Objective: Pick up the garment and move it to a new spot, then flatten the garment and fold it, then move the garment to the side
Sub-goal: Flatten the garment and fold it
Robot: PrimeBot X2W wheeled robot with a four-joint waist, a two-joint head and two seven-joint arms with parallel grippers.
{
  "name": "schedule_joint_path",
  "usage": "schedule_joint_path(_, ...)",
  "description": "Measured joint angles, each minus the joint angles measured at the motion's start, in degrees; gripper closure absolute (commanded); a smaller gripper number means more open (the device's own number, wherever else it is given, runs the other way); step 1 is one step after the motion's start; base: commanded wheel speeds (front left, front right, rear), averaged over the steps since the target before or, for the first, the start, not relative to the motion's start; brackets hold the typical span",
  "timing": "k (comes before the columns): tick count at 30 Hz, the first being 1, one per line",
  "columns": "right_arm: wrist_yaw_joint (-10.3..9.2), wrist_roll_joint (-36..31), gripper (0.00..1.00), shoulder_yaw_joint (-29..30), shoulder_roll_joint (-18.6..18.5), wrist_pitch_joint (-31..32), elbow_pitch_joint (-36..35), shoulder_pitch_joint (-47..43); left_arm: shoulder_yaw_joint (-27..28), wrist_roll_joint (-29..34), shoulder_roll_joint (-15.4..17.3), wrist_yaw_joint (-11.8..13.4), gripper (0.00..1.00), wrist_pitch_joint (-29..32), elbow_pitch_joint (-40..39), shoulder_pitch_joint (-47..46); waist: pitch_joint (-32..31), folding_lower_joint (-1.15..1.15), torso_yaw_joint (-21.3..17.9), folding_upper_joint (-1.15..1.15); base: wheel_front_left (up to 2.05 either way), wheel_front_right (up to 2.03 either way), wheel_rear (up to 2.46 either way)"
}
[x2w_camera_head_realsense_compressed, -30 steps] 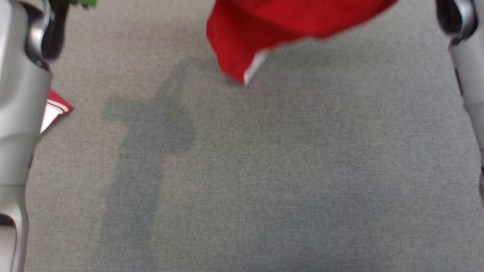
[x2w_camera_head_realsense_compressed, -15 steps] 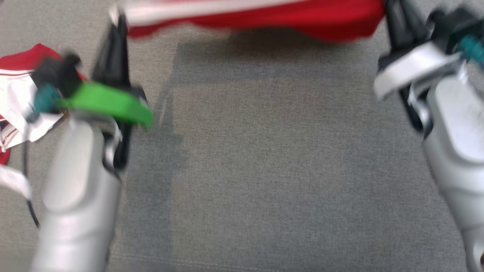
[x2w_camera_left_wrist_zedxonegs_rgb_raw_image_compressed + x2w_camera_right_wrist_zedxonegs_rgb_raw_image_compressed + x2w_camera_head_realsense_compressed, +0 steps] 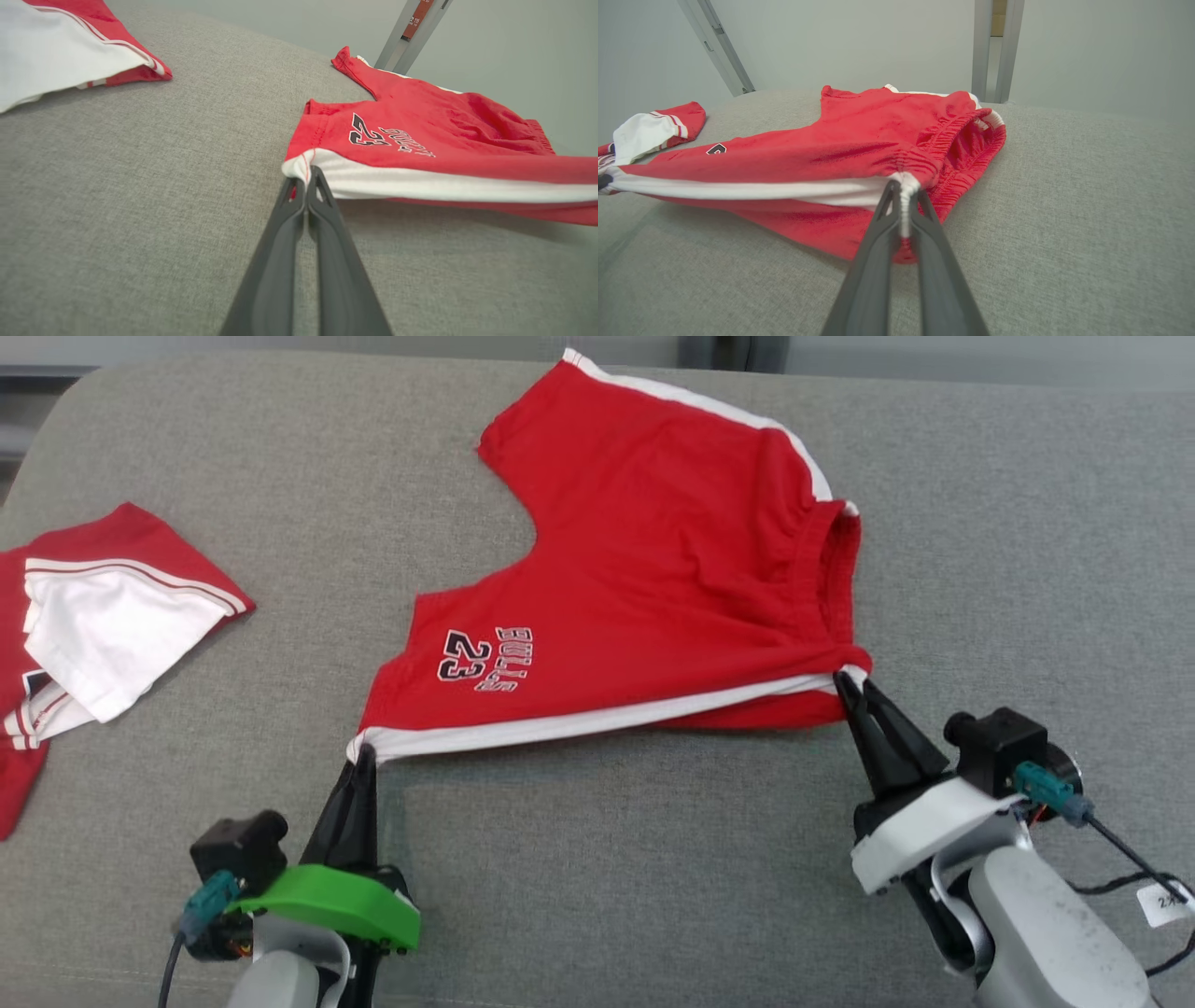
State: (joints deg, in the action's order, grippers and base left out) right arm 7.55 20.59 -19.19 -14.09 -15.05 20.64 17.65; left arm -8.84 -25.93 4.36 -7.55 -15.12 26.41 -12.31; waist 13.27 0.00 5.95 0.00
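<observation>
The garment (image 3: 653, 579) is a pair of red shorts with white side stripes and a "BULLS 23" print, spread over the grey cushion (image 3: 607, 877). My left gripper (image 3: 362, 756) is shut on the white-striped hem corner (image 3: 299, 170) of the near leg. My right gripper (image 3: 851, 681) is shut on the waistband corner (image 3: 906, 184) at the near right. The near striped edge (image 3: 738, 189) hangs taut between the two grippers, slightly off the cushion. The far leg (image 3: 597, 401) lies flat toward the cushion's back edge.
Another red and white garment (image 3: 103, 625) lies crumpled at the left of the cushion, also in the left wrist view (image 3: 70, 51). A metal post (image 3: 411, 32) stands behind the cushion. Bare grey fabric stretches in front of the grippers.
The head camera has swung sharply, so the whole picture shifted. The shorts, seen hanging in the air before, now lie spread on the cushion with both grippers low at their near edge.
</observation>
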Motion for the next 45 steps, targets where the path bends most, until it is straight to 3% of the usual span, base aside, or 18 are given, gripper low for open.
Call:
schedule_joint_path(13,0.0,4.14,1.0,0.37,1.44,0.0,-3.99,-15.87,-0.91,0.3,0.15,0.0,1.0,0.0,-5.03,13.76,-8.37,0.0,-1.13,0.0,0.0,0.0,0.0)
schedule_joint_path(20,0.0,4.63,1.0,0.97,2.04,0.0,-5.61,-18.02,0.46,0.75,0.05,0.0,1.0,0.0,-6.82,13.75,-9.36,0.0,-2.01,0.0,0.0,0.0,0.0)
schedule_joint_path(23,0.0,4.71,1.0,1.51,3.05,0.0,-5.39,-15.63,-0.2,0.33,0.69,0.0,1.0,0.0,-6.79,9.21,-8.24,0.0,-2.57,0.0,0.0,0.0,0.0)
schedule_joint_path(27,-0.01,4.5,1.0,1.49,5.0,0.0,-5.02,-9.84,-2.52,0.34,3.93,0.0,1.0,0.0,-5.59,0.77,-5.94,0.0,-3.78,0.0,0.0,0.0,0.0)
schedule_joint_path(35,-0.02,5.03,1.0,2.31,8.67,0.0,-0.49,2.53,-13.07,-2.0,11.98,0.0,1.0,0.12,0.21,-20.67,0.56,0.0,-6.87,0.0,0.0,0.0,0.0)
schedule_joint_path(45,-0.02,5.08,1.0,3.12,11.09,0.0,2.2,12.26,-26.94,-11.0,20.08,0.0,1.0,9.67,6.92,-42.9,10.05,0.0,-11.36,0.0,0.0,0.0,0.0)
